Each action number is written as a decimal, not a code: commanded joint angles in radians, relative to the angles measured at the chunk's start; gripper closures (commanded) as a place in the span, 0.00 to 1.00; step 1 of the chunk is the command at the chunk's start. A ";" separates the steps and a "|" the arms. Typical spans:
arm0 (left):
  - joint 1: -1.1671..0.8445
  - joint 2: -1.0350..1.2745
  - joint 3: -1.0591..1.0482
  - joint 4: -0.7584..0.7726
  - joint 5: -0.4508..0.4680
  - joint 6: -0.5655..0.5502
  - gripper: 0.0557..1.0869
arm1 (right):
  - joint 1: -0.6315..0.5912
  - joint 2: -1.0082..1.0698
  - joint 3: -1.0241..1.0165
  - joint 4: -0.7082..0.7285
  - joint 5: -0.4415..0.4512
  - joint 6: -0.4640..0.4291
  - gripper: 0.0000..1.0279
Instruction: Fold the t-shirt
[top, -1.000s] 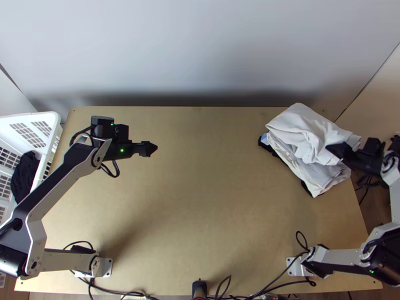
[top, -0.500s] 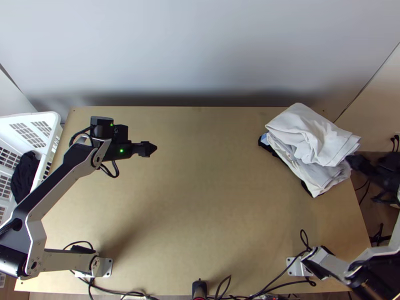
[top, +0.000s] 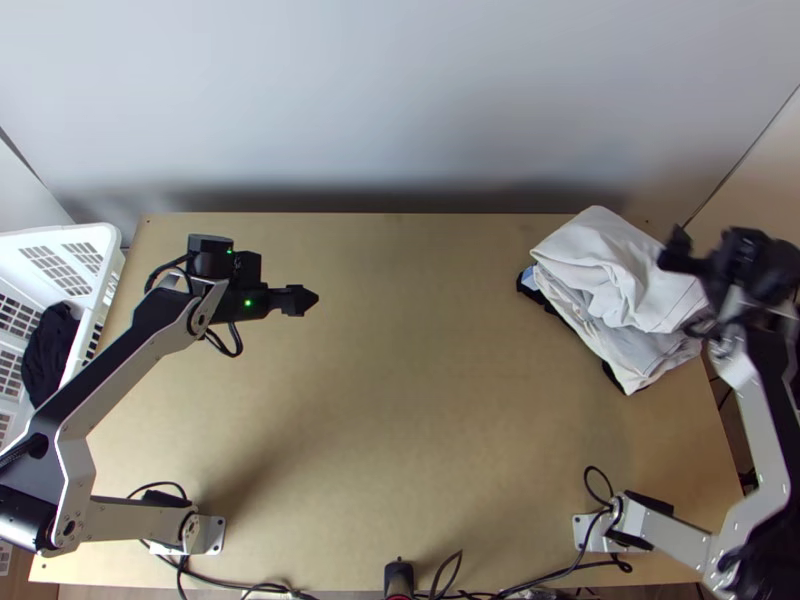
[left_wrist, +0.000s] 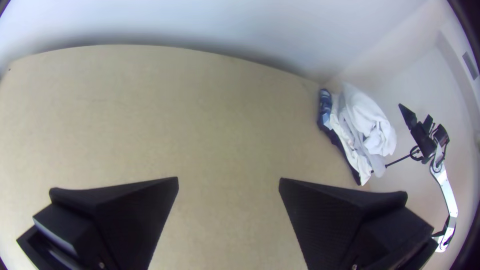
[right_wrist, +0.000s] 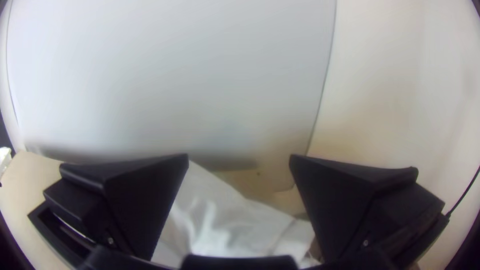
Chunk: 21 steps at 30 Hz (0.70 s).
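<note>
In the top view, my left gripper (top: 303, 300) hangs over the left part of the table, and the left wrist view has that gripper (left_wrist: 228, 184) open with bare table between its fingers. My right gripper (top: 682, 252), blurred, hovers at the right edge of a rumpled white cloth (top: 600, 250). The right wrist view shows this gripper (right_wrist: 239, 160) open above the white cloth (right_wrist: 220, 215), not closed on it. The cloth lies loosely folded on top of a stack of garments (top: 640, 360); which piece is the t-shirt I cannot tell.
A white basket (top: 95, 245) holding black cloth (top: 50, 350) stands at the left table edge. Dark and blue cloth (left_wrist: 325, 107) edges out under the stack. Bare wooden table (top: 420, 380) spans the middle. Cables run along the near edge.
My right gripper first moved off the white cloth toward the near right, then came back up the picture to the cloth's right side. The left arm has shifted very slightly right; the stack looks unchanged.
</note>
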 joint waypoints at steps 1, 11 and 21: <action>0.009 -0.010 -0.010 0.003 0.000 -0.006 0.05 | 0.230 0.197 -0.025 0.352 0.236 -0.049 0.09; 0.024 -0.009 -0.031 0.009 0.000 -0.012 0.05 | 0.259 0.361 -0.273 0.539 0.245 -0.060 0.06; 0.019 0.006 -0.022 0.047 0.000 -0.018 0.05 | 0.242 0.344 -0.350 0.560 0.253 -0.031 0.05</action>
